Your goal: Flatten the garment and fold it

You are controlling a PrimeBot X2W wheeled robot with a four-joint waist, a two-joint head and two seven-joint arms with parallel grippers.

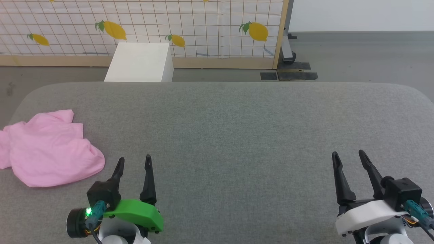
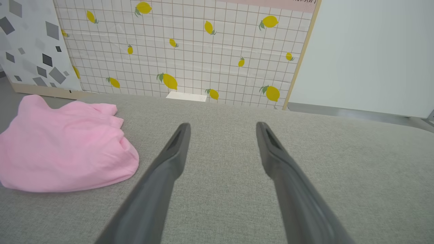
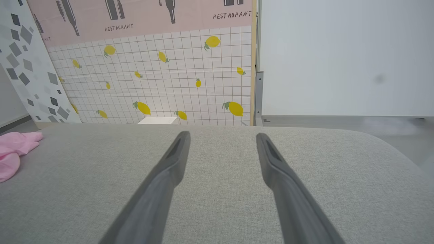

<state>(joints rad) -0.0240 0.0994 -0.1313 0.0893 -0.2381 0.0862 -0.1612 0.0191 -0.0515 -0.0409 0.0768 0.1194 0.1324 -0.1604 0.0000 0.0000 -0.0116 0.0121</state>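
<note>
Two tools are held well above the front edge of a wide bench (image 1: 237, 128) that is covered with grey woven cloth and has rounded far corners. The left tool (image 1: 135, 158), with a green cover behind its fingers, is near the front left part of the bench. Its two dark fingers stand apart with only bare grey cloth between them, so it is open and holds nothing. The left wrist view shows the same gap in this tool (image 2: 222, 124) above the bench (image 2: 339, 162).

The right tool (image 1: 348, 153), with a white cover, is near the front right corner, well apart from the left one. Its fingers are spread too and hold nothing, as the right wrist view of this tool (image 3: 222, 134) also shows.

One pink garment (image 1: 51, 149) lies crumpled in a soft heap at the left edge of the bench, just beside the left tool but not touching it. In the left wrist view the garment (image 2: 64, 145) lies left of the fingers, with creases and a rounded bulge at its near right end. Its far left part seems to reach over the left edge, but I cannot tell this surely. The right wrist view shows a small part of the garment (image 3: 12, 152) at the far left of the bench (image 3: 67, 189).

Behind the far edge, a white box (image 1: 139, 62) stands on the grey floor (image 1: 356, 57), in front of a panel (image 1: 203, 23) with a grid and yellow lemons.
</note>
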